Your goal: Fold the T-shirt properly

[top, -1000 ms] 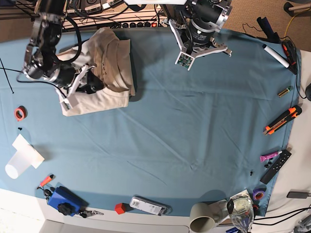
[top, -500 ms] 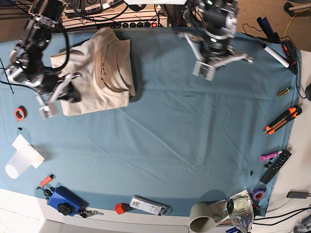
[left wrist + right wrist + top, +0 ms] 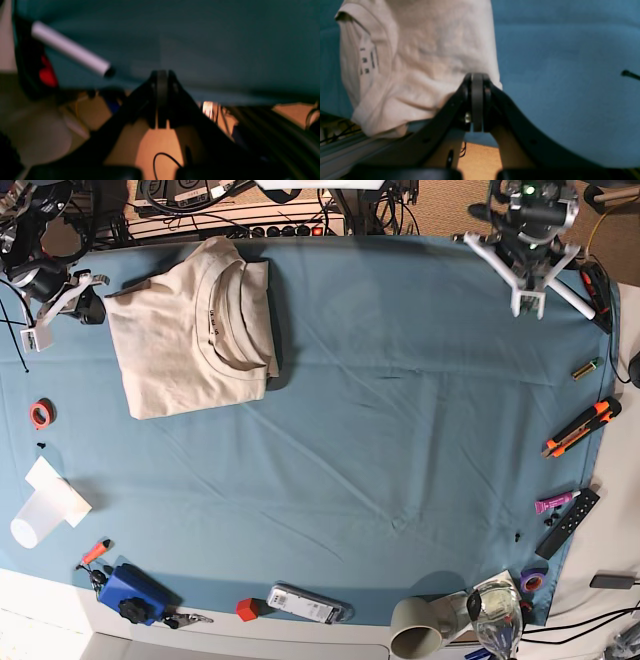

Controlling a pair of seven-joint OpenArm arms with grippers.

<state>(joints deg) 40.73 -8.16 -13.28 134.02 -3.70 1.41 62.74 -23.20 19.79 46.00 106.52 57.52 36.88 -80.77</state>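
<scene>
The beige T-shirt (image 3: 190, 330) lies folded in a rough rectangle on the teal cloth at the back left, collar facing up. The right wrist view shows the T-shirt (image 3: 420, 57) just beyond my right gripper (image 3: 477, 77), whose fingers are pressed together with nothing between them. In the base view my right gripper (image 3: 82, 300) hovers left of the shirt, apart from it. My left gripper (image 3: 162, 73) is shut and empty, and in the base view the left gripper (image 3: 528, 272) sits over the table's back right corner.
A white marker (image 3: 565, 293) lies by the back right edge, and it shows blurred as the marker (image 3: 70, 48) in the left wrist view. An orange utility knife (image 3: 582, 427) and a remote (image 3: 568, 522) lie at the right. A red tape roll (image 3: 40, 413) and a paper cup (image 3: 45, 505) are at the left. A mug (image 3: 420, 627) stands at the front.
My right gripper shut and pulled back to the left edge. The left arm swung from the back middle to the back right corner. The shirt stayed as it was.
</scene>
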